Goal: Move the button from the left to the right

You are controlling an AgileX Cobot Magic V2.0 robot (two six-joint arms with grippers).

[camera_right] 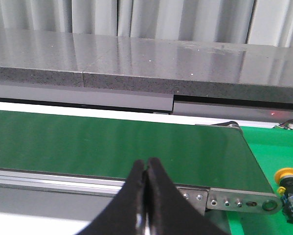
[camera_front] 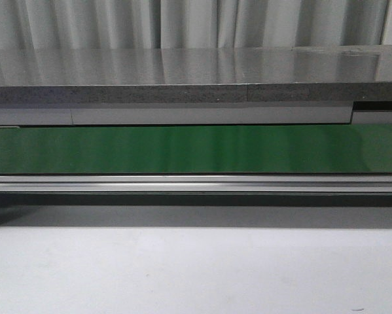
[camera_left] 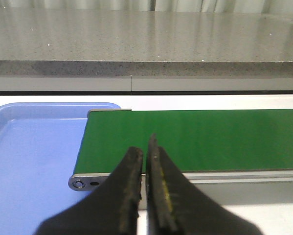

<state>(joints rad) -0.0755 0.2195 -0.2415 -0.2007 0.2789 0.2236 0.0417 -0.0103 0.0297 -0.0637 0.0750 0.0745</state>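
Right fingers [camera_right: 146, 169]: black, pressed tip to tip with nothing between them, poised over the near rail of the belt [camera_right: 117, 147]
Left fingers [camera_left: 136, 161]: all but closed, only a thin slit between the tips, holding nothing, above the belt's left end
Button [camera_right: 289, 188]: yellow cap on a black body, resting on a green mat [camera_right: 273, 147] just past the belt's right end roller, seen only at the edge of the right wrist view
Button vs right fingers: well apart, off to the side beyond the belt end; no contact
Button vs left fingers: not in the left wrist view at all
Tray [camera_left: 33, 152]: blue, beside the belt's left end; the part in view holds no button
Front view: belt and grey counter [camera_front: 196, 69] only, no arm or button in sight
Progress: button already lies on the right side with both grippers free, so the move looks either finished or, judged cautiously, not yet begun for a next piece; the pictures do not settle which
Left to do: if finished, nothing but holding clear
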